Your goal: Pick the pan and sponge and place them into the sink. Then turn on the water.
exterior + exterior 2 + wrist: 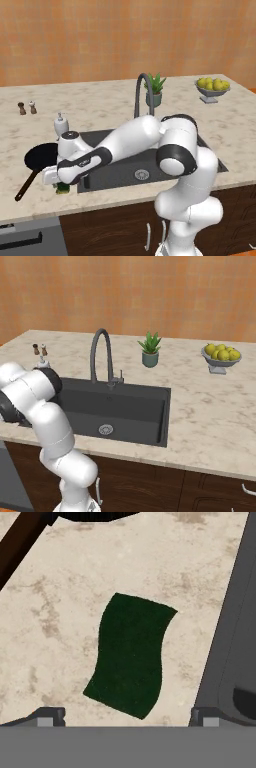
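No writing, label, brand mark, number or sign can be read anywhere in these pictures.

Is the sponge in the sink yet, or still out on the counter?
Still out. The sponge lies flat on the counter beside the sink rim, centred between the open gripper fingertips, not gripped.

Arm folded low leftward, hand (61,182) pointing down, fingers spread wide.
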